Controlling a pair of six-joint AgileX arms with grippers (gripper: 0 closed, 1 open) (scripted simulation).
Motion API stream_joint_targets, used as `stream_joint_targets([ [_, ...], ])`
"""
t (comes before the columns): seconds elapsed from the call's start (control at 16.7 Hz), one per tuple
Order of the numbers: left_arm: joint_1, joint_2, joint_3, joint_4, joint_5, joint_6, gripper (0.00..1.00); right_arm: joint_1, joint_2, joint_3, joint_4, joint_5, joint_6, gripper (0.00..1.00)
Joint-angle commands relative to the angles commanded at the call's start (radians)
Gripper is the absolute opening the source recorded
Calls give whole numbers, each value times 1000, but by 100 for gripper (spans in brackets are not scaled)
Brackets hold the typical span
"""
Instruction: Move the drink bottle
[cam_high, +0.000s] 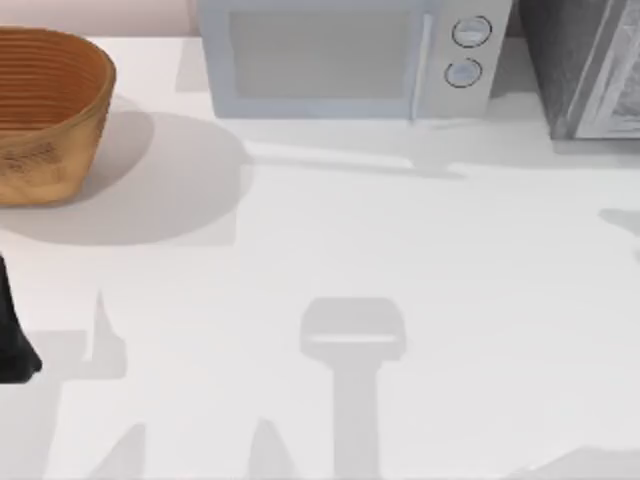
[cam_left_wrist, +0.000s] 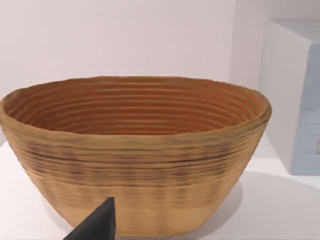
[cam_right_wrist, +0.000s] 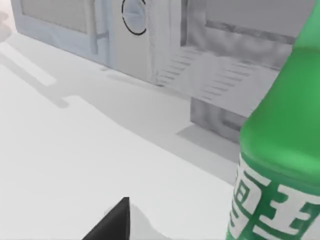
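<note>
Through our right wrist camera we see the drink bottle (cam_right_wrist: 280, 150) standing close in front of our right gripper (cam_right_wrist: 112, 222), off to one side of the one dark fingertip (cam_right_wrist: 112, 222) that pokes into view. The bottle is green, with a green label band printed in white marks, and its shoulder narrows upward. It does not touch that fingertip; white table (cam_right_wrist: 75, 150) lies between them. We cannot tell how far this gripper's fingers are spread, and we see nothing held in it. Beyond the bottle stand a pale microwave (cam_right_wrist: 75, 25) with a round dial, and beside it a grey boxy appliance (cam_right_wrist: 240, 65).

Our left arm (cam_high: 12, 330) sits at the left edge of the table in the top view. Its wrist camera faces a woven basket (cam_left_wrist: 135, 165), which stands straight ahead of our left gripper (cam_left_wrist: 97, 225), close by. One dark fingertip shows low in front of the basket's wall; whether it touches we cannot tell, nor can we tell how wide that gripper is open.

From above, the basket (cam_high: 45, 115) rests at the table's far left, the microwave (cam_high: 340, 55) at the far middle.
</note>
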Motion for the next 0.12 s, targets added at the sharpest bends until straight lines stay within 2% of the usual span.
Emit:
stream_joint_targets([
  [0.12, 0, 0, 0, 0, 0, 0, 100, 0, 0, 0, 0, 0, 0, 100],
])
